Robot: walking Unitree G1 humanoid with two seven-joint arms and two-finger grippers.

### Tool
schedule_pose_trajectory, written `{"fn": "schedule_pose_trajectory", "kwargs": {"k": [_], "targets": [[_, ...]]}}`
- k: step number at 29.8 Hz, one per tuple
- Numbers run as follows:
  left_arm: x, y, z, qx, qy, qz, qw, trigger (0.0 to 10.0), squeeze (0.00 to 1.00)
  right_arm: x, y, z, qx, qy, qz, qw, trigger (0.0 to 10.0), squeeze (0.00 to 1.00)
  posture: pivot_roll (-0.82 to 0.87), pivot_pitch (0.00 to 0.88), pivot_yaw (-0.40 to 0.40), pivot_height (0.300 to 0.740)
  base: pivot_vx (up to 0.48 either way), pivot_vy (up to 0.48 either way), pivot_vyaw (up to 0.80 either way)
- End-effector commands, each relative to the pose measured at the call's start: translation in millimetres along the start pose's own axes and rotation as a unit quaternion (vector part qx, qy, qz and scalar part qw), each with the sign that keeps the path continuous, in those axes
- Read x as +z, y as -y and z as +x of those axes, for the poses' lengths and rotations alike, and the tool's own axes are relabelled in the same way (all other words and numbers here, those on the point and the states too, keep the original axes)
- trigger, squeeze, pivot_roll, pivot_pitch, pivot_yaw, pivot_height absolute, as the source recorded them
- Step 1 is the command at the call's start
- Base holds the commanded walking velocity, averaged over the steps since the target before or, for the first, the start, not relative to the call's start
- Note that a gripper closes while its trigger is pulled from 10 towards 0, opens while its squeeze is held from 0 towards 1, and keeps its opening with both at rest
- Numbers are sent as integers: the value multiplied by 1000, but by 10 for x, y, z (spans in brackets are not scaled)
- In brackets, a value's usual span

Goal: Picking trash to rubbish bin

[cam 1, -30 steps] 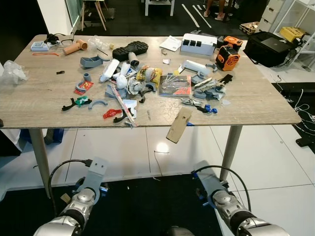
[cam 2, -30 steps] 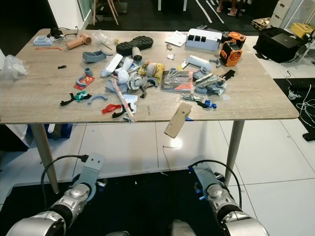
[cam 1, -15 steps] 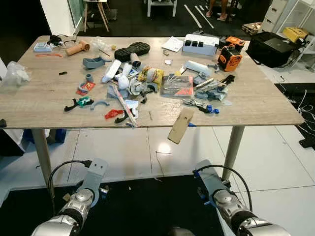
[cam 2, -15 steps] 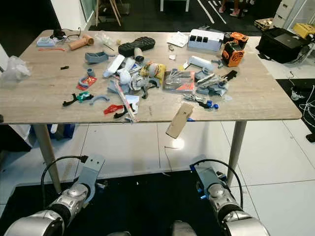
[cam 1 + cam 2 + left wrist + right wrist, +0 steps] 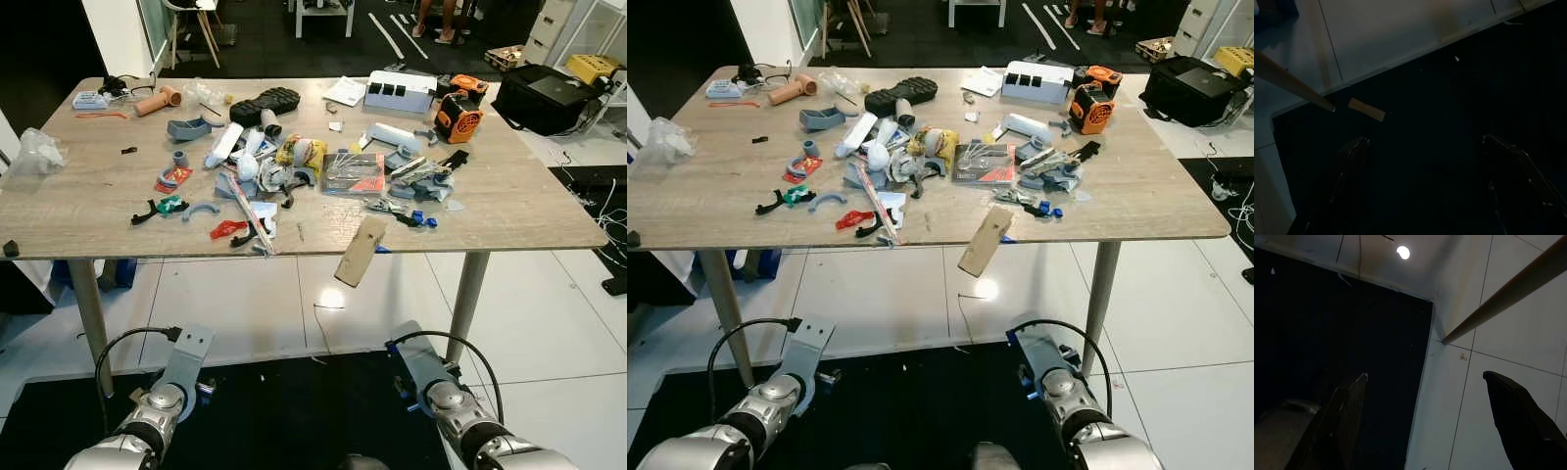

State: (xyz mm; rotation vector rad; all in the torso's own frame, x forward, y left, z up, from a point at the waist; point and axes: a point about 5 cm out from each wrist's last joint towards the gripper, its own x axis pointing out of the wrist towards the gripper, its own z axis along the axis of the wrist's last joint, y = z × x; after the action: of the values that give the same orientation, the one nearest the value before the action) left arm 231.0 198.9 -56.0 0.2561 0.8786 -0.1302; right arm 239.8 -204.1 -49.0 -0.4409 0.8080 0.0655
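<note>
Camera turned slightly left; wooden table [image 5: 509, 211] cluttered with plastic scraps; both end effectors [image 5: 1425, 186] [image 5: 1425, 421] spread, empty.

A wood-topped table [image 5: 509, 211] stands on white floor tiles [image 5: 549, 323] — black mat [image 5: 294, 411] in front.

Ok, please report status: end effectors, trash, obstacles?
Left end effector and right end effector open, low, holding nothing. Trash untouched on the table. Cardboard strip overhangs the near edge.

wooden table [image 5: 88, 211] on white tile floor [image 5: 549, 323]; black mat [image 5: 294, 411] below; black bag [image 5: 544, 96] beyond table
</note>
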Motion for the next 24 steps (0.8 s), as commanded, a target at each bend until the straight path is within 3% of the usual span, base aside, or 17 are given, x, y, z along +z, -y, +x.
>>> {"fn": "schedule_pose_trajectory", "kwargs": {"k": [1,4,6,11,14,15,16,17,18,19,22,23,24], "targets": [[-6,14,1,-3,-2,-5,1000,10000,0,-63,16,-11,-6,-7,10,1000,10000,0,-16,0,15,740,0,0,0],[-8,29,2,-8,-2,-3,1000,10000,0,-118,37,-23,-7,-11,23,1000,10000,0,-19,0,15,740,0,0,0],[-9,30,1,-7,0,-3,1000,10000,0,-109,54,-22,-19,-8,4,1000,10000,0,-22,0,14,740,0,0,0],[-34,38,-2,-3,-1,-15,1000,10000,0,-108,138,-25,-46,-4,7,999,10000,0,-22,0,11,740,0,0,0],[-57,56,-3,-4,-3,-15,1000,10000,0,-137,259,-33,-66,-7,70,995,10000,0,-16,0,7,740,0,0,0],[-57,56,-3,-4,-3,-15,1000,10000,0,-137,259,-33,-66,-7,70,995,10000,0,-16,0,7,740,0,0,0],[-79,70,-5,-6,-7,-18,1000,10000,0,-71,376,-28,-53,20,191,980,10000,0,-22,0,7,740,0,0,0],[-89,76,-6,-7,-9,-19,1000,10000,0,-40,425,-29,-46,36,245,968,10000,0,-22,0,7,740,0,0,0],[-89,76,-6,-7,-9,-19,1000,10000,0,-40,425,-29,-46,36,245,968,10000,0,-22,0,7,740,0,0,0],[-95,80,-6,-8,-11,-20,1000,10000,0,-22,455,-30,-42,47,277,959,10000,0,-22,0,7,740,0,0,0],[-114,121,-4,-16,-20,-17,1000,10000,0,221,690,-50,-1,144,380,914,10000,0,-32,0,12,740,0,0,0],[-104,149,1,-20,-22,-18,999,10000,0,369,756,-69,32,197,413,889,10000,0,-42,0,20,740,0,0,0],[-104,149,1,-20,-22,-18,999,10000,0,369,756,-69,32,197,413,889,10000,0,-42,0,20,740,0,0,0]]}}
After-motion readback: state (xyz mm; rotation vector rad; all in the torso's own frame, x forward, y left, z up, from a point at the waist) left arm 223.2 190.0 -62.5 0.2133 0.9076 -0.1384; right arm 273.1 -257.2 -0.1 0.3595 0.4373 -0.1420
